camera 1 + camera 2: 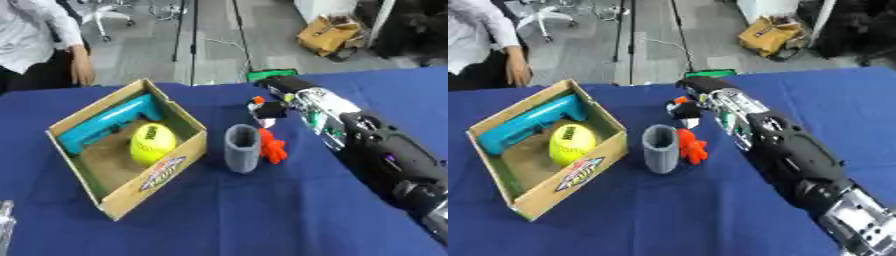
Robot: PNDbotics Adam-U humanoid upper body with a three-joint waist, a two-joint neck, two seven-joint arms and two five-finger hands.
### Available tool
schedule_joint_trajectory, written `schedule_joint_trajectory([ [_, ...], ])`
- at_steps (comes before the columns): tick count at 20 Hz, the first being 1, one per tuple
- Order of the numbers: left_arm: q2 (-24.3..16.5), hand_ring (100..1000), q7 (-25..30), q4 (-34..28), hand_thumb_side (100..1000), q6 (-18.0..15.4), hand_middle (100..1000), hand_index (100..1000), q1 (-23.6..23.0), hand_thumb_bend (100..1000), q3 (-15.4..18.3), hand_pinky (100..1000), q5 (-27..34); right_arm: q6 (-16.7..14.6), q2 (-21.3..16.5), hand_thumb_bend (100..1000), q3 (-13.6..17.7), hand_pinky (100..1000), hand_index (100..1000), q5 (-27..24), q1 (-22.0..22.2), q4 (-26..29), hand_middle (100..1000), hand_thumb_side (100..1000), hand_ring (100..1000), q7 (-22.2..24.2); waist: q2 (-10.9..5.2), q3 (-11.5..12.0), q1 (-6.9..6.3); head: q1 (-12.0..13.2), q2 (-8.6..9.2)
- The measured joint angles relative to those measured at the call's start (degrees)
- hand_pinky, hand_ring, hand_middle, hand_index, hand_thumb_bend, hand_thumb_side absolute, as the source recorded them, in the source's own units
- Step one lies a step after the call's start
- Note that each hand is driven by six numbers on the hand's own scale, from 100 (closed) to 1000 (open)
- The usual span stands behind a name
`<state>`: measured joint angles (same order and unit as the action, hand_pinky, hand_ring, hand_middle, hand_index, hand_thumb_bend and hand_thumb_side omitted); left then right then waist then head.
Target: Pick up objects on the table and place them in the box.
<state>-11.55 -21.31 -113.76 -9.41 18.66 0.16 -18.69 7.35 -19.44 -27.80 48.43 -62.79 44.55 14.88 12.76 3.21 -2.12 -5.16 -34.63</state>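
Note:
An open cardboard box point(156, 172) lies on the blue table at the left. Inside it are a teal tool point(105, 122) and a yellow ball point(151, 143). Just right of the box a grey cylinder point(242, 148) stands upright. A red-orange object point(274, 146) lies against the cylinder's right side. My right arm reaches in from the lower right, and its hand point(272, 109) hovers just behind and above the grey cylinder and the red-orange object. A small orange bit point(256, 100) shows at the hand's far side. A grey sliver at the lower left edge may be my left hand point(4, 220).
The blue tablecloth point(262, 215) covers the whole table. A green item point(271, 74) sits at the table's far edge behind my right hand. A person sits beyond the far left corner, not touching anything.

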Motion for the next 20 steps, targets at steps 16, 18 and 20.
schedule_joint_trajectory([
  [16,0.44,923,0.41,0.0,1000,0.0,909,849,0.01,100,-0.03,1000,0.5,-5.52,1.75,333,3.8,882,1000,7.32,0.11,-6.01,937,928,955,-1.3,0.27,0.23,-0.02,-0.94,0.99],
  [18,0.44,922,0.45,0.0,1000,0.0,908,847,0.01,100,-0.03,1000,0.51,-5.84,1.89,328,3.97,881,1000,7.52,0.11,-6.2,940,920,955,-1.83,0.29,0.12,-0.02,-0.94,1.0],
  [20,0.44,922,0.48,0.0,1000,0.03,907,845,0.01,100,-0.05,1000,0.51,-6.2,2.02,317,4.08,877,1000,7.55,0.11,-6.21,940,913,953,-2.4,0.33,-0.01,-0.02,-0.93,1.0],
])
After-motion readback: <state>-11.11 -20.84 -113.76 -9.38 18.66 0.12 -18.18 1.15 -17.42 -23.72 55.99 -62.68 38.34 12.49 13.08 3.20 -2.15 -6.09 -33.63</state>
